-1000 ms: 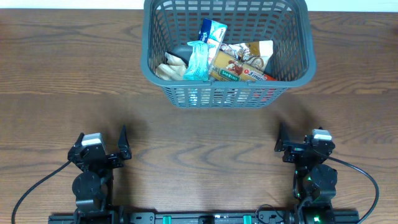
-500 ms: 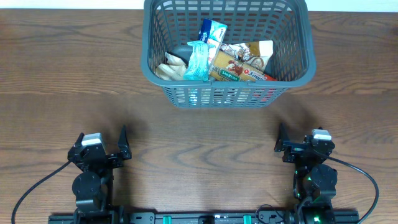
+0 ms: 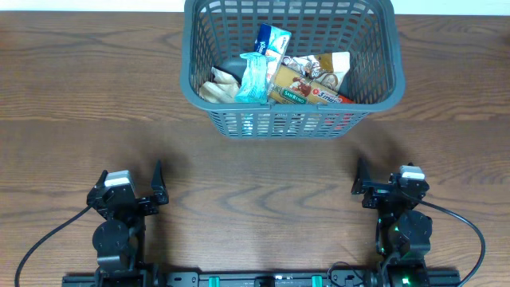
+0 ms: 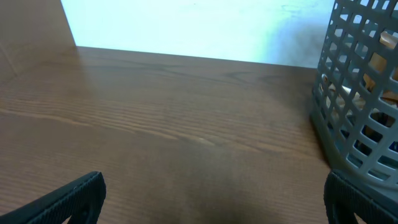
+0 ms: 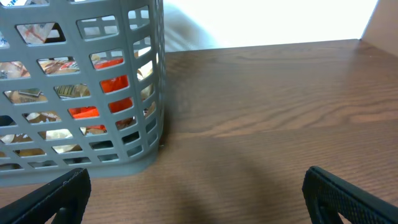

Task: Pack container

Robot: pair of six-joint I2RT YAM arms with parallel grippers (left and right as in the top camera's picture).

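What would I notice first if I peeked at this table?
The big grey basket stands at the far side of the wooden table. Snack packets are piled inside it: a light blue packet in the middle and a red and brown packet right beside it. At the near edge, the left gripper and right gripper sit wide open, holding nothing, well apart from the basket.

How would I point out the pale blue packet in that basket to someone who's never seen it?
Find the grey basket at the far edge of the table. Near its middle, the pale turquoise packet lies between a beige packet and a red-and-green packet. It alone is turquoise all over.
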